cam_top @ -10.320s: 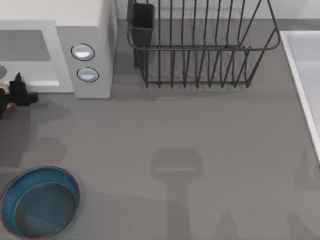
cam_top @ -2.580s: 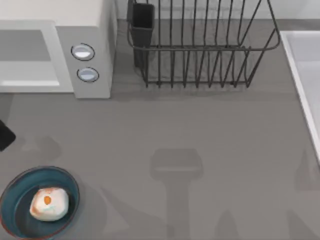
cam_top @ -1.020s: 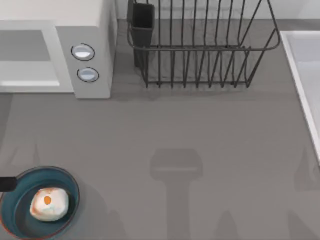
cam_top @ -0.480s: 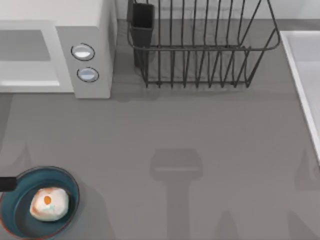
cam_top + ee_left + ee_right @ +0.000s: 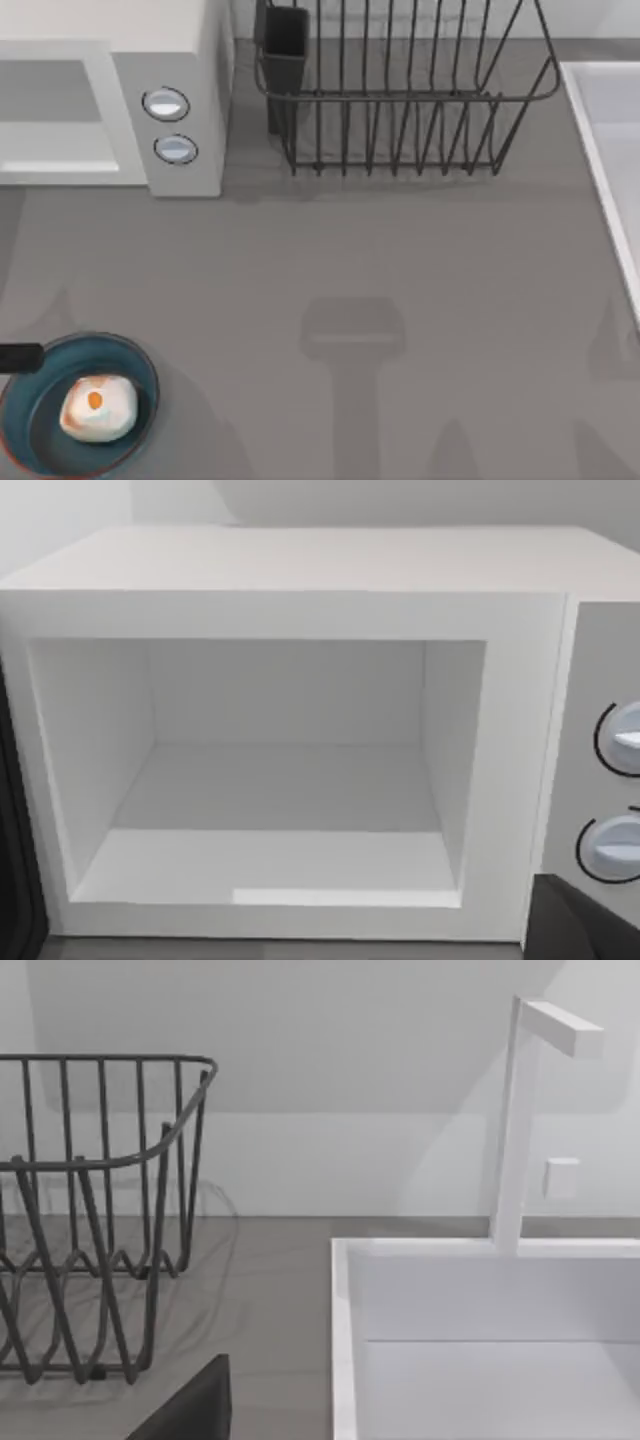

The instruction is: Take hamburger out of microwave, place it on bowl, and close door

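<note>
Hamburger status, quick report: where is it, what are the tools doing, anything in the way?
Hamburger sits in bowl. Left tool at bowl's far rim. Microwave cavity empty, door not yet shut. Nothing in the way.

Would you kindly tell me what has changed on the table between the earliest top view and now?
The hamburger left the left tool, which had it at the microwave opening, and now lies in the bowl. The left tool has moved down to the bowl's far rim at the table's left edge. The microwave cavity stands open and empty. The bowl, dish rack and sink stayed put.
</note>
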You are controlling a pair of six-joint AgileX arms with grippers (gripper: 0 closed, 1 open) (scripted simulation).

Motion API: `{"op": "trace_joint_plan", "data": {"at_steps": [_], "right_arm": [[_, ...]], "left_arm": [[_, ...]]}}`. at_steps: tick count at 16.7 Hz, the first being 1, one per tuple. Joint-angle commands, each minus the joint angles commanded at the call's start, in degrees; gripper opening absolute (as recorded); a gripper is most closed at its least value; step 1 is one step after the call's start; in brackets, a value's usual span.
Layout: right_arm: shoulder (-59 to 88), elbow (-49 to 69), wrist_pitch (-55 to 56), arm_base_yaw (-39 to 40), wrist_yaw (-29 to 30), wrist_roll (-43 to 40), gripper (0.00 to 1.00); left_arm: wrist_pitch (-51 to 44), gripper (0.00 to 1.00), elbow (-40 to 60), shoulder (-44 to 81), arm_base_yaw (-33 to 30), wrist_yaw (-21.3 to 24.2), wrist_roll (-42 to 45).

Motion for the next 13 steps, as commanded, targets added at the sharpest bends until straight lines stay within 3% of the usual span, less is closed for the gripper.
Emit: {"op": "trace_joint_plan", "data": {"at_steps": [5, 10, 13], "right_arm": [[0.0, 0.0, 0.0, 0.0, 0.0, 0.0, 1.00], [0.0, 0.0, 0.0, 0.0, 0.0, 0.0, 1.00], [0.0, 0.0, 0.0, 0.0, 0.0, 0.0, 1.00]], "left_arm": [[2.4, 0.00, 2.8, 5.2, -9.1, -9.1, 0.1], [2.5, 0.00, 2.9, 5.4, -9.6, -9.6, 0.1], [1.8, 0.00, 4.3, 6.2, -13.8, -13.8, 0.1]]}}
